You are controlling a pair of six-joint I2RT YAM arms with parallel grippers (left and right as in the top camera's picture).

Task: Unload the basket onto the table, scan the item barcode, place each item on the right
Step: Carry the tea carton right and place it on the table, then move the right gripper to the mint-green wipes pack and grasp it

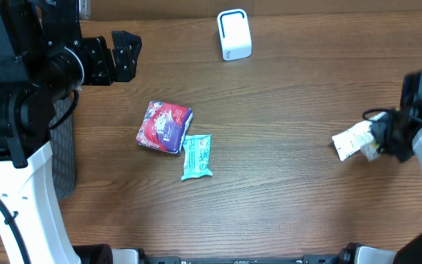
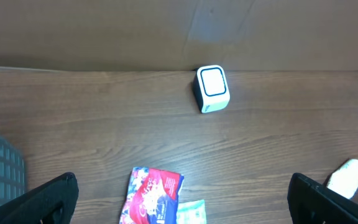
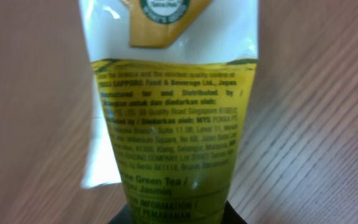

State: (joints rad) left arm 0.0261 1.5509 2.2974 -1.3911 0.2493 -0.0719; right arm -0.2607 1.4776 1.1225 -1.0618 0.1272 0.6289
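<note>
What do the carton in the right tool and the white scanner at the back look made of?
The carton is likely coated paperboard, printed on its flat faces. The scanner is probably hard moulded plastic, smooth white, with rounded edges and a dark-rimmed face.

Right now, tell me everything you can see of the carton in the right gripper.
The green tea carton looks like coated paperboard: white at its far end, then a yellow-green panel with dense fine print and the words Green Tea, a gold and green emblem above. No barcode shows on this face. The right gripper is shut on one end, holding it sideways near the right edge of the table, free end toward the middle.
</note>
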